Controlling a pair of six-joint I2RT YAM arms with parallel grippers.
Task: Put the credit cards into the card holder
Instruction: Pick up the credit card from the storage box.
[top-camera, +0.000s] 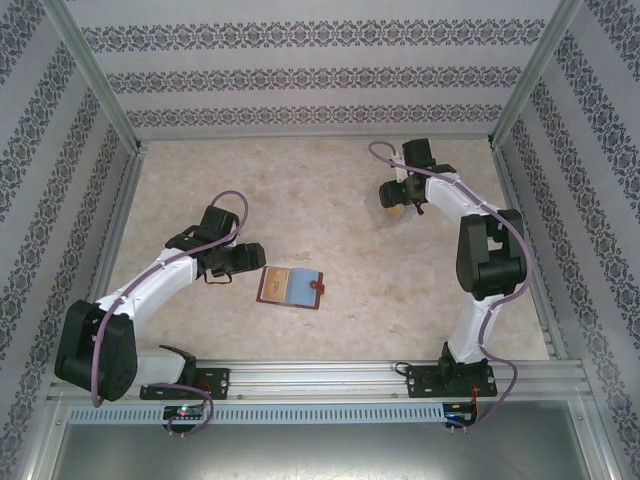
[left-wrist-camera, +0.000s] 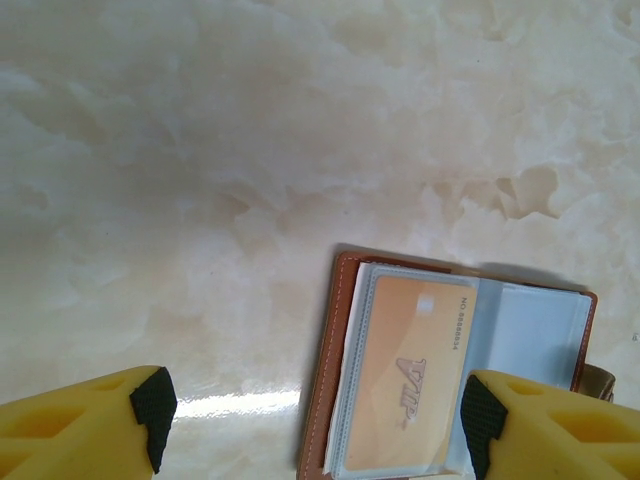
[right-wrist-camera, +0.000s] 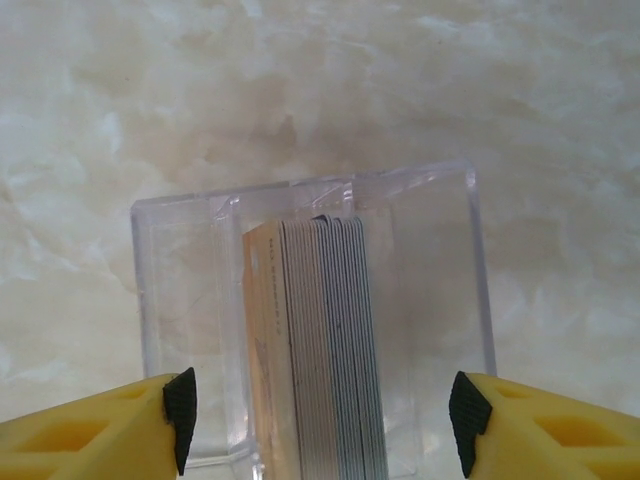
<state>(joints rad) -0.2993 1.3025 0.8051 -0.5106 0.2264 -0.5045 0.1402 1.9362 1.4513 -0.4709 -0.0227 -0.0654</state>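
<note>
Task partly done, by the look of it. Card holder (top-camera: 291, 287) lies open and flat on the bench (top-camera: 340, 200), mid-front, just beside the left tool (left-wrist-camera: 317, 412). One orange card (left-wrist-camera: 405, 380) already sits in its left clear sleeve, printed side up. The right sleeve looks empty, pale blue-grey.

The rest of the credit cards (right-wrist-camera: 320, 330) stand on edge as a tight stack in a clear plastic box (right-wrist-camera: 440, 260) at the far right of the bench, well apart from the holder. One orange card is at the left of the stack, the others are pale grey. Most of the job is left, I judge.

Left tool: jaws wide, holding nothing, just off the holder's back-left corner. Right tool (right-wrist-camera: 322, 408): jaws wide, above the box, gripping nothing.

Holder: reddish-brown leather with stitched edge and a snap tab on the right.
</note>
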